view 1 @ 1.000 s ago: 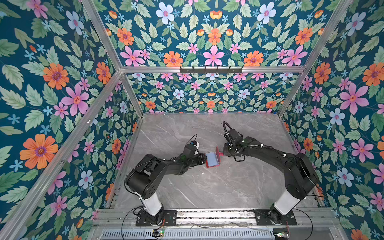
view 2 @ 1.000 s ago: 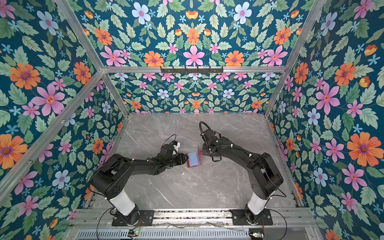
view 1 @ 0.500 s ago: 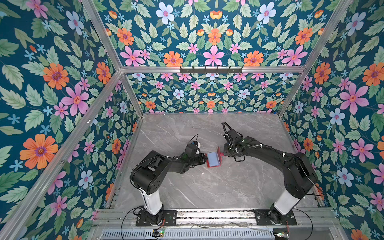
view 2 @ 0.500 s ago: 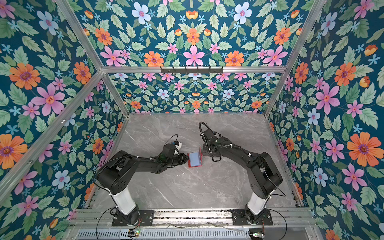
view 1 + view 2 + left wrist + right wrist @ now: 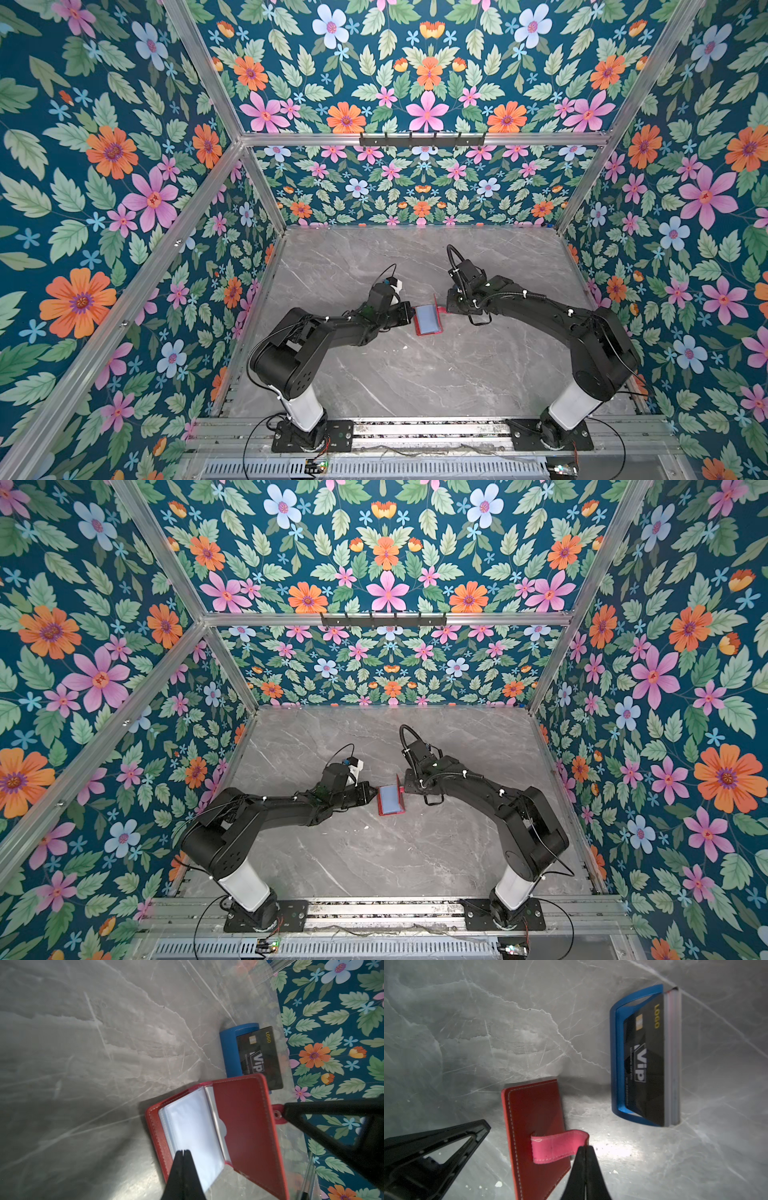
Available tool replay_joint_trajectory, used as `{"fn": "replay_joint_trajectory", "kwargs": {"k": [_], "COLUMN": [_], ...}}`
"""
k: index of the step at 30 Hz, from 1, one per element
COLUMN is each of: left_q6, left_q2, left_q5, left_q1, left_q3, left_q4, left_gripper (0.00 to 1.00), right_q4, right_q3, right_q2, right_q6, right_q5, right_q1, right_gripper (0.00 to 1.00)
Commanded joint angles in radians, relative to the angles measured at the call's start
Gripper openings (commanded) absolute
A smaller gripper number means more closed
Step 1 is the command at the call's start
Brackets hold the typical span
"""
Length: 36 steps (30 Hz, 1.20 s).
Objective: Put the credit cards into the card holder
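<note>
The left gripper has its jaws pressed together on the near edge of the clear bluish plastic sleeves inside the red leather-look bifold card holder; whether it pinches one sleeve or several I cannot tell. The right gripper, facing it, is clamped tight on the end of the pink snap tab strap, with that cover tilted up. The card holder therefore lies open between the two sets of fingertips on the grey marble-look tabletop. The credit cards, a black plastic one lettered VIP fronting a thin stack, stand in a small blue stand beyond the right gripper's tips, apart from both grippers, and none is in a sleeve yet. The likely trouble is that both grippers are occupied. One must let go to fetch a card, and then the raised cover may flop shut or the limp sleeves fall flat and hide the pocket mouth. Pulling strap and sleeve apart too hard could drag the light holder or strain the plastic, and a pinch through several sleeves would keep the pocket closed
</note>
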Motion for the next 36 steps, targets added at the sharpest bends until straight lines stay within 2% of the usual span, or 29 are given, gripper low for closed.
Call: {"fn": "replay_joint_trajectory", "kwargs": {"k": [1, 5, 10, 18, 22, 26, 36], "left_q6": [0.048, 0.066, 0.070, 0.066, 0.066, 0.069, 0.072], "left_q2": [-0.036, -0.076, -0.087, -0.021, 0.005, 0.023, 0.060], "left_q5": [-0.035, -0.084, -0.083, 0.025, 0.047, 0.072, 0.092], "left_q1": [0.002, 0.001, 0.002, 0.000, -0.001, -0.005, -0.008], "left_q3": [0.006, 0.000, -0.015, 0.002, 0.012, 0.016, 0.034], "left_q4": [-0.067, -0.123, -0.128, -0.081, -0.081, -0.077, -0.074], "left_gripper": [0.00, 0.00, 0.02, 0.33, 0.41, 0.44, 0.43], "right_q4": [0.053, 0.053, -0.050, -0.093, -0.099, -0.104, -0.117], "right_q3": [-0.006, -0.009, 0.001, -0.033, -0.067, -0.099, -0.139], "right_q2": [-0.033, -0.041, -0.074, -0.106, -0.123, -0.135, -0.118], "right_q6": [-0.003, 0.003, 0.012, 0.008, 0.013, 0.013, 0.018], "right_q5": [-0.071, -0.066, 0.074, 0.101, 0.112, 0.112, 0.162], "right_q1": [0.001, 0.001, 0.001, 0.001, 0.001, 0.001, 0.001], "right_gripper": [0.00, 0.00, 0.00, 0.00, 0.00, 0.00, 0.00]}}
